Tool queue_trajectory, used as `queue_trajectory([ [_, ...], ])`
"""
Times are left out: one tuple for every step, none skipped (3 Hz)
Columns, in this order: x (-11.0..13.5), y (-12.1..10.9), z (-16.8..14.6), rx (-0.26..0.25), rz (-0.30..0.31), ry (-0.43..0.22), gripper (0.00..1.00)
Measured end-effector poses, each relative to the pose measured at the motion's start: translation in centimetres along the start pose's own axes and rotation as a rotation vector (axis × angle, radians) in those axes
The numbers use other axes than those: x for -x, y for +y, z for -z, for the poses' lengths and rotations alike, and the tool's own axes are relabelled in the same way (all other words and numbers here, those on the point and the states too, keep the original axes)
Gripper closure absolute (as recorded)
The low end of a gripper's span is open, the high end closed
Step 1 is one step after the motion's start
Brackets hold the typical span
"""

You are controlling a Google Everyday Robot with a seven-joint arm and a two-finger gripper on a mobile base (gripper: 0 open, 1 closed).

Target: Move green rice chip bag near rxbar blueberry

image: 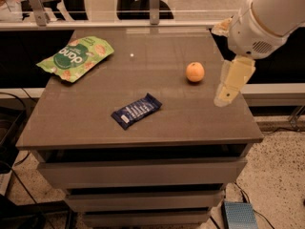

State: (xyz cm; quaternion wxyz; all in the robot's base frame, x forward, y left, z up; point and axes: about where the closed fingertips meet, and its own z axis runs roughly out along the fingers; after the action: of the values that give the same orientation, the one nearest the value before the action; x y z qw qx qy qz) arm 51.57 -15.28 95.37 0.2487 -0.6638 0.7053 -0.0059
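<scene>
The green rice chip bag (75, 58) lies flat at the far left corner of the grey cabinet top (95, 123), its dark green round logo facing up. The rxbar blueberry (137, 110), a slim dark blue bar with white lettering, lies near the middle of the top, closer to the front. My gripper (225, 98) hangs from the white arm (262, 18) above the right edge of the top, pointing down, far from the bag and to the right of the bar. It holds nothing.
A round orange fruit (195, 72) sits on the right half of the top, just left of the gripper. Drawers (138, 173) run below the top. A rail with metal posts (153, 6) runs behind the cabinet. A blue box (240, 216) lies on the floor.
</scene>
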Motion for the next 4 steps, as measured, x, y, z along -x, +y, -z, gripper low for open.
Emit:
queue_trajectory([
  [3.4, -3.2, -3.3, -0.034, 0.050, -0.095, 0.00],
  [7.7, -5.6, -6.1, -0.043, 0.071, -0.160, 0.00],
  [7.7, -5.6, -6.1, -0.043, 0.071, -0.160, 0.00],
  [8.3, -6.4, -7.4, -0.063, 0.056, -0.194, 0.00],
])
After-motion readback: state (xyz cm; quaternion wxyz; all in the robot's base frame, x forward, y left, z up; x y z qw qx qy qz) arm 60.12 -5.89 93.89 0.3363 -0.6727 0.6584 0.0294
